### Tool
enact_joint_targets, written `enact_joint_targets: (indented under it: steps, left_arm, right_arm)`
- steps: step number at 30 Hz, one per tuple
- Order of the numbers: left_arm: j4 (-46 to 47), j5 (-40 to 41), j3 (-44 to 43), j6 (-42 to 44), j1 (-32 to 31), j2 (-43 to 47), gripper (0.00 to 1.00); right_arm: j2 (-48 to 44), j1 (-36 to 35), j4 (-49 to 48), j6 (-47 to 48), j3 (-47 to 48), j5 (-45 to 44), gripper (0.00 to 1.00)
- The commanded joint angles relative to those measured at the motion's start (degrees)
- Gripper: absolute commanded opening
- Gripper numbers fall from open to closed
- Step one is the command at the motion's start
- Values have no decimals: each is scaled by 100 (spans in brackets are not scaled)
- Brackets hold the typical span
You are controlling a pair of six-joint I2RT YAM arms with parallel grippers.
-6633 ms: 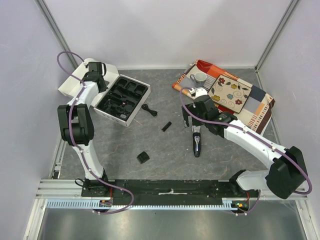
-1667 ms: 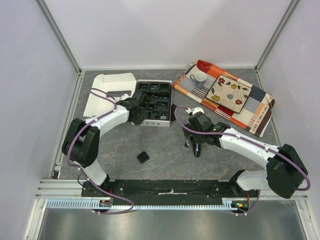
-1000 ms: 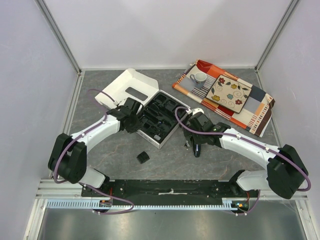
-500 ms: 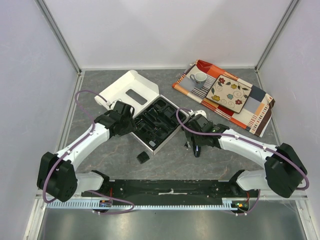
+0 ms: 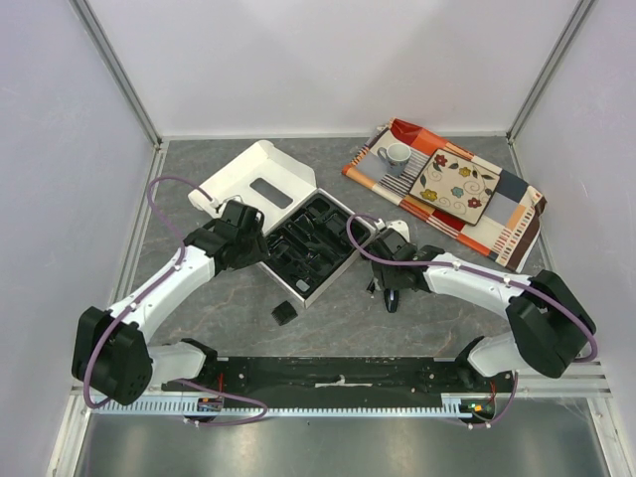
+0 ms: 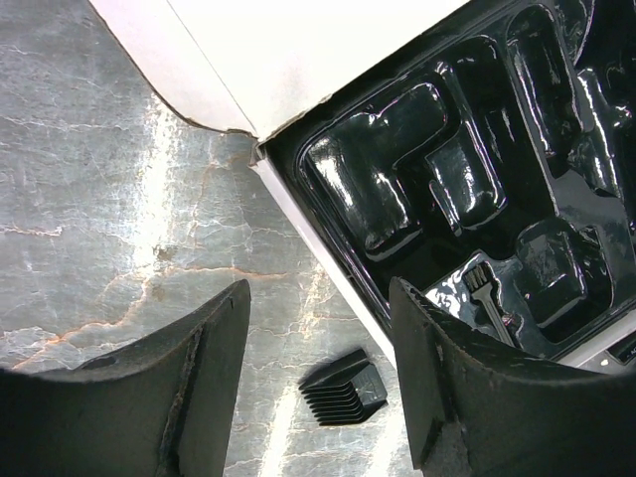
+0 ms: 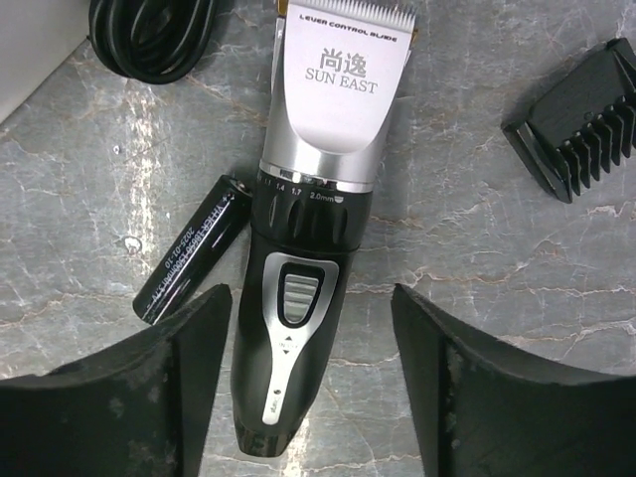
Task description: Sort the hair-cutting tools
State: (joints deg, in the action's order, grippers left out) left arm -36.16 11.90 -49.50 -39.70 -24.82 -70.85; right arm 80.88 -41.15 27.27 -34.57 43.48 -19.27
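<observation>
Above table, top view: my left gripper (image 5: 256, 250) at corner of open box (image 5: 253, 177); my right gripper (image 5: 388, 278) over hair clipper (image 5: 391, 298), near box's edge.
Left wrist: fingers spread, empty; box rim between them, comb attachment (image 6: 343, 388) on floor. Drifting forward could shove box.
Right wrist: jaws open astride clipper, no grip yet. Battery (image 7: 191, 248) just beside it; closing may pinch or roll it. Cable (image 7: 149, 35) apart.

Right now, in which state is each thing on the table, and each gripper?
white box: open, lid folded back
hair clipper: lying flat, not gripped
battery: lying loose beside the clipper
comb attachment: loose on the table
cable: coiled on the table
mug: upright
left gripper: open, holding nothing
right gripper: open, fingers either side of the clipper
</observation>
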Motion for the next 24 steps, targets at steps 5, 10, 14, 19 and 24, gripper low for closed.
enact_joint_targets:
  steps: [5,10,14,19,24]
  left_arm:
    - [21,-3,-192,305,65,-16,65]
    - [101,-179,-183,358,65,-69,65]
    - [101,-363,-227,455,65,-34,65]
    - [144,-732,-262,578,65,133,65]
    - [153,-1093,-306,718,56,335,65]
  right_arm:
    - [42,-16,-178,-156,-24,-235,45]
    - [16,-16,-38,-85,19,-332,27]
    - [-203,-16,321,2,195,-542,24]
    - [-564,-25,998,187,766,-798,25]
    - [-688,-34,1316,512,1416,-850,25]
